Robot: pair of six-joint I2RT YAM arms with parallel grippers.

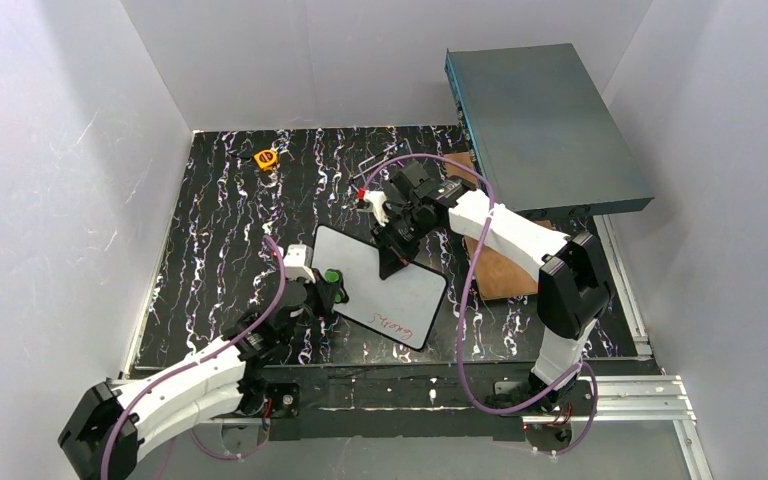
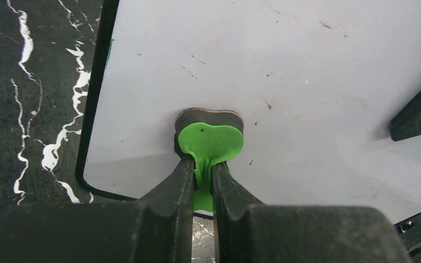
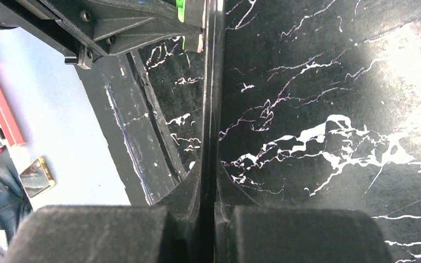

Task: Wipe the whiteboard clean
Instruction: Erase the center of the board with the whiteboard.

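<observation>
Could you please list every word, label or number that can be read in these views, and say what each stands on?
Red handwriting on the whiteboard, by its near edge: one short scrawl, too small and blurred to read.
Green eraser, grey box, orange item: no legible text on any of them.

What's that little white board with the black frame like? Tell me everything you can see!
The small white board with a thin black frame has rounded corners and a smooth, shiny-looking face. It is mostly clean apart from faint smudges and red handwriting close to its near right corner. It sits askew on the black marbled table. The left gripper presses a green-handled eraser pad onto its left end; the right gripper is shut on its far edge.
</observation>
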